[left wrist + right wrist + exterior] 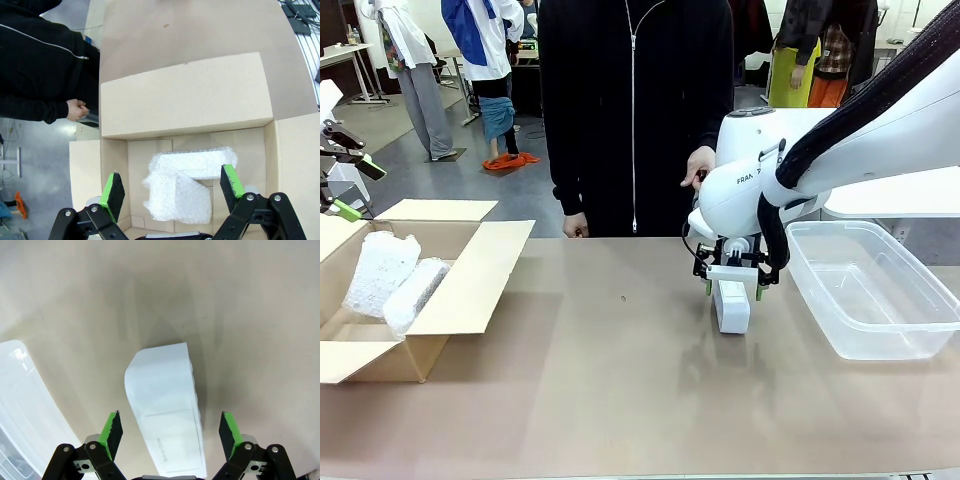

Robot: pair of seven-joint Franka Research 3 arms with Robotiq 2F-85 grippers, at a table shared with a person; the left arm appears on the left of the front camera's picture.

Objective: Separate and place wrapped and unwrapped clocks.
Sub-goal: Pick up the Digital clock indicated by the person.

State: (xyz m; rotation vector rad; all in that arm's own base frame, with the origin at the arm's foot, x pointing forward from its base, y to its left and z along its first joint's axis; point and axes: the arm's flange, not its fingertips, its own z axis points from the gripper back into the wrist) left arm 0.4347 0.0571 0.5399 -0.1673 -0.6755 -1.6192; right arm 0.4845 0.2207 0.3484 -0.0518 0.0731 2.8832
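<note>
Across the tan table (600, 380), you see the bare clock (731, 306) lying just left of the clear bin (880, 300). Your right gripper (732, 289) hangs directly over it, jaws wide, the clock (167, 405) between the pads, untouched. Your left gripper (172, 187) hovers wide over the box (185, 95) holding both wrapped clocks (185, 185).
</note>
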